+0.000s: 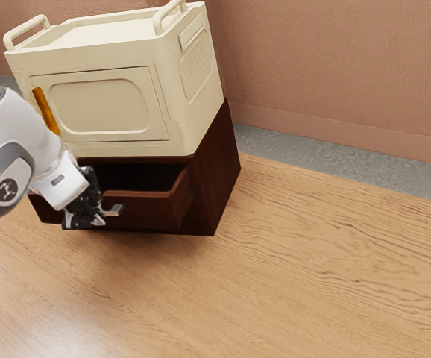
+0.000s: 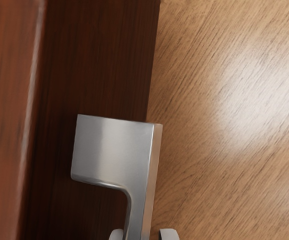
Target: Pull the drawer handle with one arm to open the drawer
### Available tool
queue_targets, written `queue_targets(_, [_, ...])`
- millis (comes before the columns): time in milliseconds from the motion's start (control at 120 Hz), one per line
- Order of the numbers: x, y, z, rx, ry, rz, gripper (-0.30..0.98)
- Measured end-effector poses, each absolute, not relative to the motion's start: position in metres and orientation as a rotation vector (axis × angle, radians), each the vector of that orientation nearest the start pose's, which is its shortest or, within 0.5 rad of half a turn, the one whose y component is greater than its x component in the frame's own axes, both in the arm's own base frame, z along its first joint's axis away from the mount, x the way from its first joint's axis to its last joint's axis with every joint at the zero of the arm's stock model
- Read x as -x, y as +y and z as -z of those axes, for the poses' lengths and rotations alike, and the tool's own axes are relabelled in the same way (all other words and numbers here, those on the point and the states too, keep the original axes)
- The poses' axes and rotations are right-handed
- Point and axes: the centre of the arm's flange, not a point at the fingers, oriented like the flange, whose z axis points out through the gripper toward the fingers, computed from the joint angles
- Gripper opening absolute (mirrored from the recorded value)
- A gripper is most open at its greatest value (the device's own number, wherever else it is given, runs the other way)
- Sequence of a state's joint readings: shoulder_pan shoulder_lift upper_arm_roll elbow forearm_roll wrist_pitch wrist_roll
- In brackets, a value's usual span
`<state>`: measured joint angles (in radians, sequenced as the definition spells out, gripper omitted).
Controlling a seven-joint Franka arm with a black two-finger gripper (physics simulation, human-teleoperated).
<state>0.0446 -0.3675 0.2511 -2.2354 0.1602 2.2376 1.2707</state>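
Note:
My black gripper [image 1: 89, 221] is at the front of the dark brown drawer [image 1: 142, 212], at the silver handle [image 1: 114, 210], part of which it hides. The drawer stands partly pulled out, with its dark interior in view. In the wrist view, the handle [image 2: 115, 150] juts from the drawer's front [image 2: 92, 65]. The tips of my gripper [image 2: 142, 235] lie on either side of the handle's long bar. A gap shows between the bar and one fingertip [image 2: 169, 234], so the gripper is open around it.
A cream box [image 1: 111, 107] with two top rails and an orange-yellow strip [image 1: 45, 110] rests on the dark cabinet [image 1: 219, 175]. Wood-grained surface [image 1: 312, 276] stretches in front and to the exterior view's right; a pinkish wall [image 1: 335, 67] stands behind.

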Motion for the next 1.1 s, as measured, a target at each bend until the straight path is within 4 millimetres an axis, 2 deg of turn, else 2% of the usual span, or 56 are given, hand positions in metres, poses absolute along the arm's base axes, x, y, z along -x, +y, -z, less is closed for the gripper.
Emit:
queue_targets(200, [-0.427, 0.147, -0.551, 2.463, 1.442, 0.331, -0.06])
queue_targets(608, [-0.387, 0.137, -0.554, 2.474, 1.466, 0.351, 0.02])
queue_targets(700, [-0.380, 0.137, -0.551, 2.485, 1.464, 0.346, 0.01])
queue_targets(833, [-0.368, 0.127, -0.554, 2.472, 1.474, 0.347, 0.01])
queue_targets(1008, [-0.358, 0.127, -0.559, 2.461, 1.453, 0.359, -0.11])
queue_targets(1100, [-0.357, 0.129, -0.560, 2.464, 1.442, 0.358, -0.12])
